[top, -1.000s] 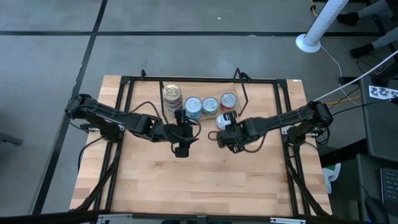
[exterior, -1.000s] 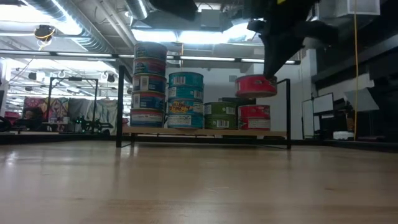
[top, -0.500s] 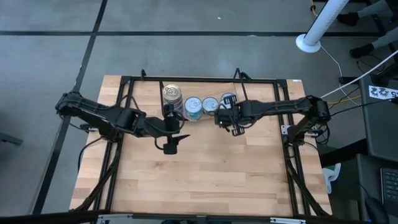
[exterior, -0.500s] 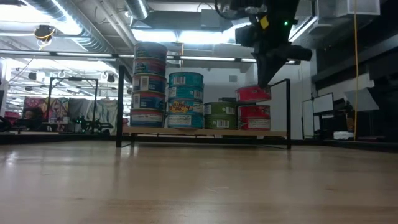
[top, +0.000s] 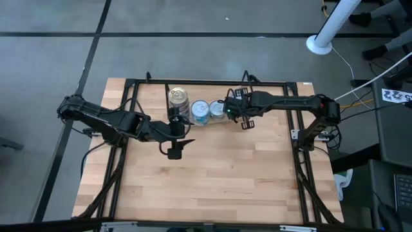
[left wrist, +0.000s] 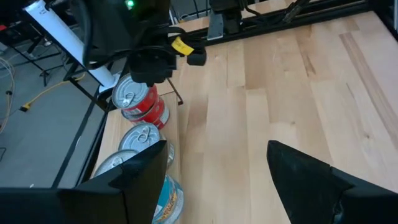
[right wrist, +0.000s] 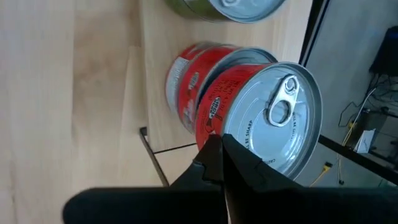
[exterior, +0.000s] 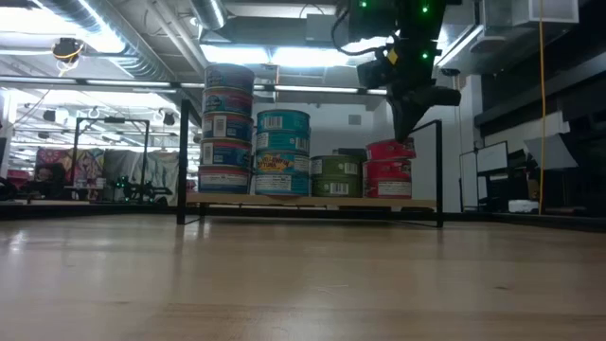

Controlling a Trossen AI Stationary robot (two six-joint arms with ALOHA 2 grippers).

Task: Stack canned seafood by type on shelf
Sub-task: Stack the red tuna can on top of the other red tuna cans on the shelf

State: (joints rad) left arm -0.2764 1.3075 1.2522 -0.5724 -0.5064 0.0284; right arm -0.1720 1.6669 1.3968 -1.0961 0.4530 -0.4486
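Here the shelf (exterior: 312, 202) is a thin light-wood board on a black wire frame, standing at the table's (top: 212, 187) far edge. It carries short round tins in four stacks: a tall stack (exterior: 226, 130) with multicoloured labels, then four blue tins (exterior: 282, 152), two green tins (exterior: 335, 176), and three red tins at the end. The right gripper (exterior: 407, 118) reaches down over the top red tin (exterior: 390, 150), its dark fingers clamped on the tin's rim; the tin sits slightly tilted on the lower red tins (exterior: 386, 176). Its silver lid with pull tab shows in the right wrist view. The left gripper (top: 175, 147) hovers over bare wood just in front of the shelf, jaws apart.
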